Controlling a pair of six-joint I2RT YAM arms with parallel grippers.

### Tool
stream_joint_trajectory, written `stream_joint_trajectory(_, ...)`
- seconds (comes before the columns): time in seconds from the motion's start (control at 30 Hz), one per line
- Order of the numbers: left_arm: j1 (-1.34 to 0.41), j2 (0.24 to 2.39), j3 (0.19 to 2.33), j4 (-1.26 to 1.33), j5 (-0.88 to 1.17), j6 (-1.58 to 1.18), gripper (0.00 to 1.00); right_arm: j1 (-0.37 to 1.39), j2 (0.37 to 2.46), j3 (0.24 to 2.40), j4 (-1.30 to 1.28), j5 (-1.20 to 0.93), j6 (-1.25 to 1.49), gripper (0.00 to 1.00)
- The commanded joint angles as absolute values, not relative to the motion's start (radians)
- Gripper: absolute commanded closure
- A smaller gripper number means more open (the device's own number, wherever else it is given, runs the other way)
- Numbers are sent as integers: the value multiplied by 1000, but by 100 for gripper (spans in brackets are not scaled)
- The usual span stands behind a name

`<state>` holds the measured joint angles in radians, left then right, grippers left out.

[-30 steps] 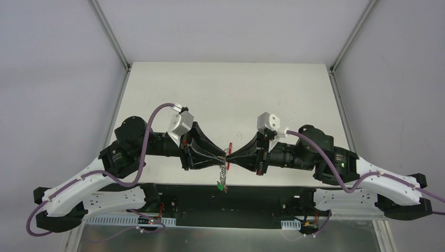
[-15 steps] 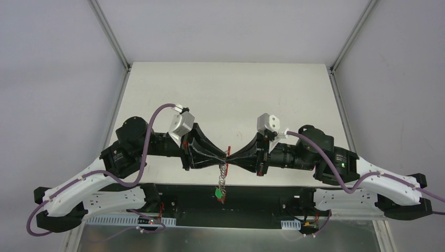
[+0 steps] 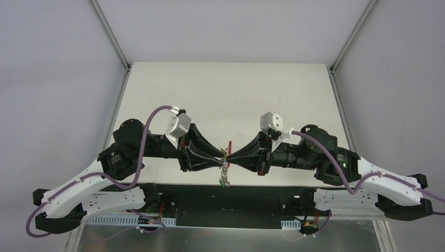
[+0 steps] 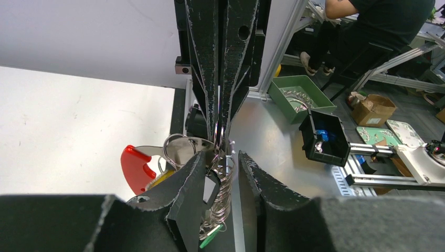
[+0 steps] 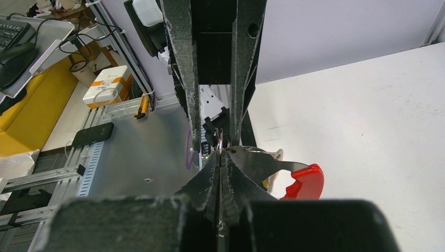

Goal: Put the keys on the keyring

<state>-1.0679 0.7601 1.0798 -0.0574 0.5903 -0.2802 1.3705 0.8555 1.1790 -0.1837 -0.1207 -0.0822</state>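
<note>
Right gripper (image 5: pixel 219 153): jaws pressed together, pinching one wire loop (image 5: pixel 219 140). Left gripper (image 4: pixel 222 160): narrow gap, straddling keyring (image 4: pixel 223 181) coil, not clamped. Keyring held aloft between both, above near table (image 3: pixel 173 94) edge.

Change: hanging keys (image 3: pixel 223 181) drawn up, bunch shorter than half-second ago. Judgement: threading under way, unfinished.

Left wrist shows coil and green tag (image 4: pixel 210 237); top shows them too.

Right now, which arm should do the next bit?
Probably left: left gripper open around the silvery loops of the red plastic keyring, free to regrip; right gripper shut, holding a thin metal ring.
</note>
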Motion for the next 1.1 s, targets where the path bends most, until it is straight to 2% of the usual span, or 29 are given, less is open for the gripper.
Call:
stream_joint_trajectory(0.0, -1078, 745, 1083, -29, 576, -275, 72, 1376, 847, 1220, -98, -138, -85, 100)
stream_joint_trajectory(0.47, -1079, 771, 1107, -28, 594, -270, 77, 1378, 855, 1220, -100, -131, -89, 100)
stream_joint_trajectory(0.73, -1078, 773, 1110, -29, 588, -272, 100, 1378, 850, 1217, -101, -129, -91, 100)
stream_joint_trajectory(1.07, -1078, 799, 1146, -56, 505, -298, 100, 1379, 851, 1213, -149, -107, -103, 100)
